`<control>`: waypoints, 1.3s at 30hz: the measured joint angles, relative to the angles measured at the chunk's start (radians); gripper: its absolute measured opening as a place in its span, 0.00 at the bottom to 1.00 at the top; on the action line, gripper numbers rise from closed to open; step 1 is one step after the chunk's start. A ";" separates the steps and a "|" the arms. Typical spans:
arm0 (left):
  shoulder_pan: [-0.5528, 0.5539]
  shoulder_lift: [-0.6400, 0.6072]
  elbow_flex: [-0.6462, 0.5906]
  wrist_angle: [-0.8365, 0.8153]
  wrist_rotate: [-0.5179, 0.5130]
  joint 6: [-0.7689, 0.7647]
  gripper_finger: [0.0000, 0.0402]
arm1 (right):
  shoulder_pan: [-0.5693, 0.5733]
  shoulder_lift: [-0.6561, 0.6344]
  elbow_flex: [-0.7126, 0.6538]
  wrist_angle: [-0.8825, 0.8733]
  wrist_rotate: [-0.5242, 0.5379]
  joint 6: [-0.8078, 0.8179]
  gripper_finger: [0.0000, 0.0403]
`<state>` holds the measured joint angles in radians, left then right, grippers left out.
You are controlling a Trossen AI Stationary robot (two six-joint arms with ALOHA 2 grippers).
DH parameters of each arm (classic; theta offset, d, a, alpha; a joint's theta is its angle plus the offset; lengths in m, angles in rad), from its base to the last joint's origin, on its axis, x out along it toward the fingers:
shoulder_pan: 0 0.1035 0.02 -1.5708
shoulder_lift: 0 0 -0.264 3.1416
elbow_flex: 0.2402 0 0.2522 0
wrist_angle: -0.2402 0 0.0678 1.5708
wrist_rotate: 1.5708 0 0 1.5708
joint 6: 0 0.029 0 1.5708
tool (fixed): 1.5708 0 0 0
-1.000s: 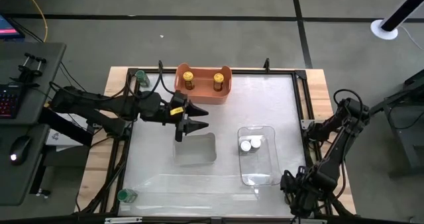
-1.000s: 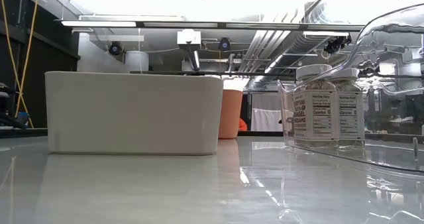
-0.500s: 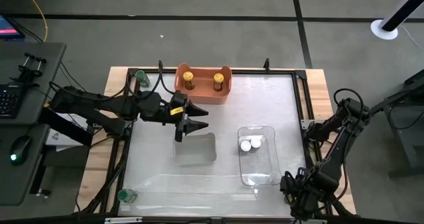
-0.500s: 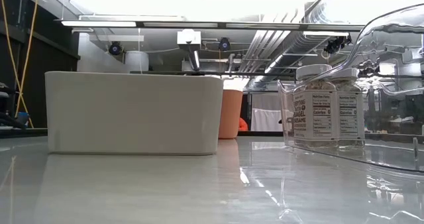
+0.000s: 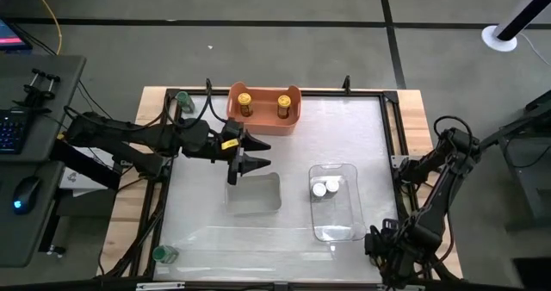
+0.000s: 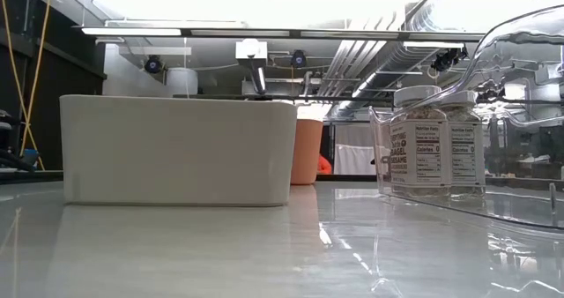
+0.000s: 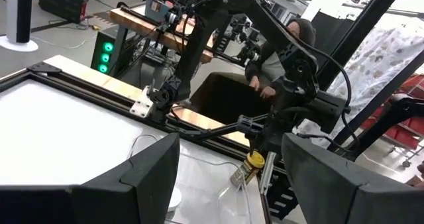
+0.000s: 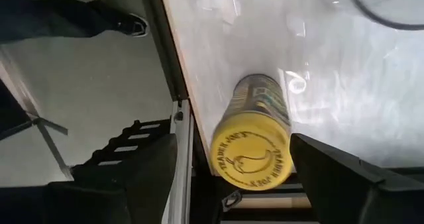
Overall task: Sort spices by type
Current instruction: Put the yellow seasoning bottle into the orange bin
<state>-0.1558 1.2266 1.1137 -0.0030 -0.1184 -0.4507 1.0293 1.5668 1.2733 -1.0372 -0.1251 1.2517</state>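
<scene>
A yellow-capped spice jar stands upright at the table's near right corner, cap toward the camera. My right gripper is open, one finger on each side of the jar with gaps showing. In the high view my right gripper hides that jar. Two yellow-capped jars stand in the orange bin. Two white-capped jars stand in the clear tray. My left gripper hovers open by the grey tray's far edge, holding nothing.
Green-capped jars sit at the table's far left corner and near left corner. The black frame rail runs along the right edge beside the standing jar. In the low view the grey tray stands left, the clear tray right. A person sits beyond the table.
</scene>
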 joint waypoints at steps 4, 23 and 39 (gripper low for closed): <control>0.000 0.000 0.000 -0.001 0.000 0.000 0.63 | 0.000 0.000 -0.023 -0.012 0.006 -0.003 0.72; -0.003 0.000 0.000 -0.006 0.003 -0.001 0.63 | 0.014 0.062 -0.028 -0.021 -0.011 -0.003 0.72; -0.003 0.000 0.000 -0.007 0.003 0.000 0.63 | 0.013 0.148 -0.028 -0.004 -0.061 0.007 0.62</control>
<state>-0.1587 1.2266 1.1137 -0.0097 -0.1150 -0.4511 1.0419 1.7144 1.2452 -1.0409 -0.1861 1.2583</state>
